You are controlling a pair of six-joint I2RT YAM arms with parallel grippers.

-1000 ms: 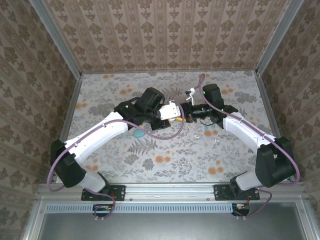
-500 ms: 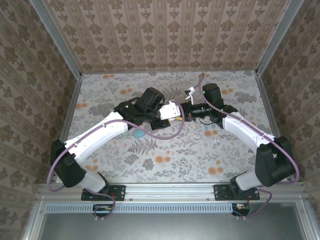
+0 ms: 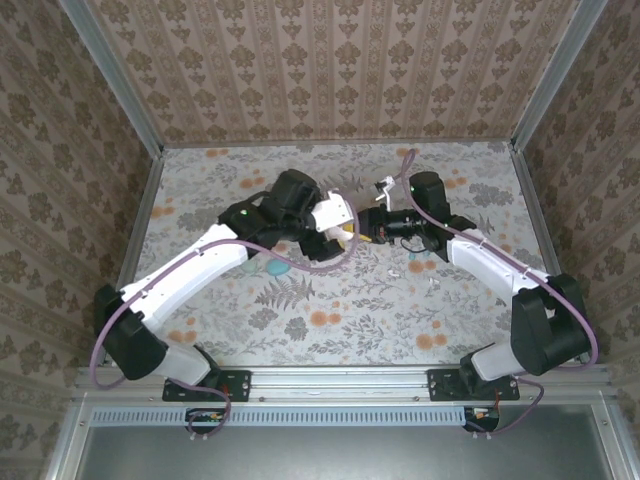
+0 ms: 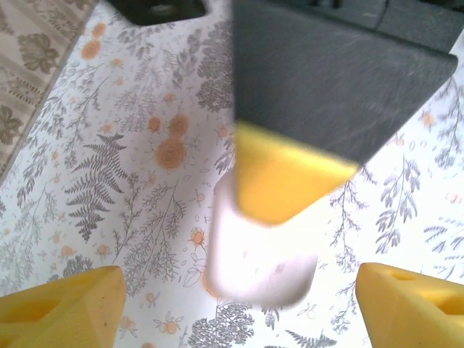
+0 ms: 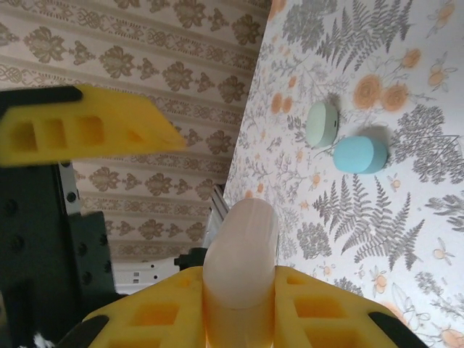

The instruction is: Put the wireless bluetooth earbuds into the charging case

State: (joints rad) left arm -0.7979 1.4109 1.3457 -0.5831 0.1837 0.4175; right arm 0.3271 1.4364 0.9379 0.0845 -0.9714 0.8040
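The right gripper (image 5: 239,281) is pressed together on the small white charging case. Its yellow fingers clamp the piece's two sides, and the rounded end sticks out past the fingertips. In the overhead view the right gripper (image 3: 363,226) meets the left gripper (image 3: 340,228) tip to tip above the middle of the table (image 3: 330,320).

The left gripper (image 4: 235,290) stands spread wide. Its two yellow fingertips sit far out on either side of the white piece (image 4: 261,261) without touching it. From the left wrist, one black, yellow-tipped finger (image 4: 286,181) of the right gripper lies over the piece. From the right wrist, one finger (image 5: 87,130) of the left gripper hangs apart to the upper left.

Two other closed cases lie on the flowered cloth, well beyond the right gripper's fingertips and in neither gripper. The teal case lies just beside the paler green case (image 5: 321,123); whether they touch I cannot tell. From overhead these two cases sit by the left forearm, on the near side of the left gripper.

The earbuds (image 3: 392,268) are two tiny pale bits on the cloth near the right forearm, well apart from the case.
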